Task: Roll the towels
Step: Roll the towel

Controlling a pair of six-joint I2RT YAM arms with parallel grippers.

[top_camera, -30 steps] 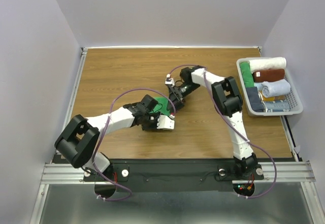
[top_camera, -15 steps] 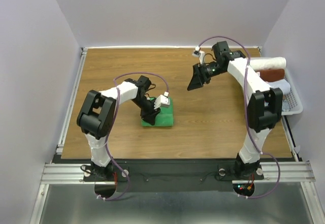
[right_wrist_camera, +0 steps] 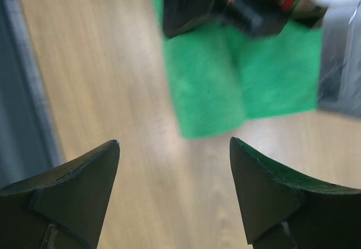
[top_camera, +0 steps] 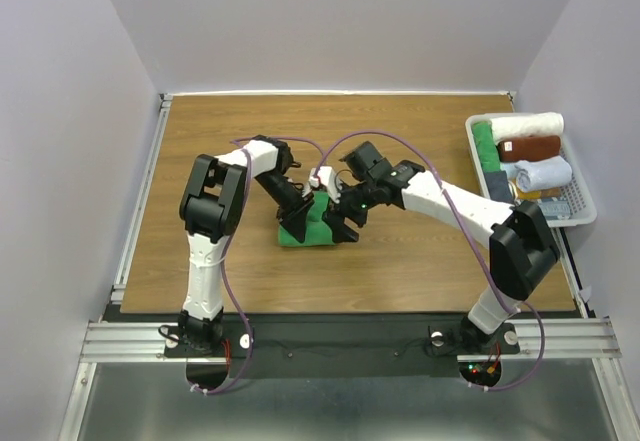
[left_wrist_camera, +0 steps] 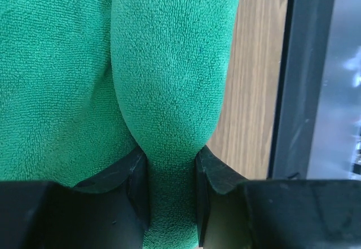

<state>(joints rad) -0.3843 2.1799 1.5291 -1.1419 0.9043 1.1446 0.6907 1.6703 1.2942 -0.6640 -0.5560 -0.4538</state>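
The bright green soft terry towel (top_camera: 316, 231) lies folded on the wooden table (top_camera: 430, 261). The left gripper (left_wrist_camera: 171, 164) jaws clench a raised fold; the right gripper (right_wrist_camera: 175, 147) jaws stand released beside it. Expect light, limp cloth: grasp bunched edges.

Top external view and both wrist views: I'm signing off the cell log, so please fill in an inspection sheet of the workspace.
Surface: wooden table, no spills seen.
Job's things: green towel lies mid-table with one raised fold.
Clutter: basket at the right edge, holding rolled towels.
Grippers: left gripper, jaws shut on the towel's fold; right gripper, jaws open over wood beside the towel.
Cables: purple cables loop along both arms.
Surroundings: pale walls; metal rail at the near edge.
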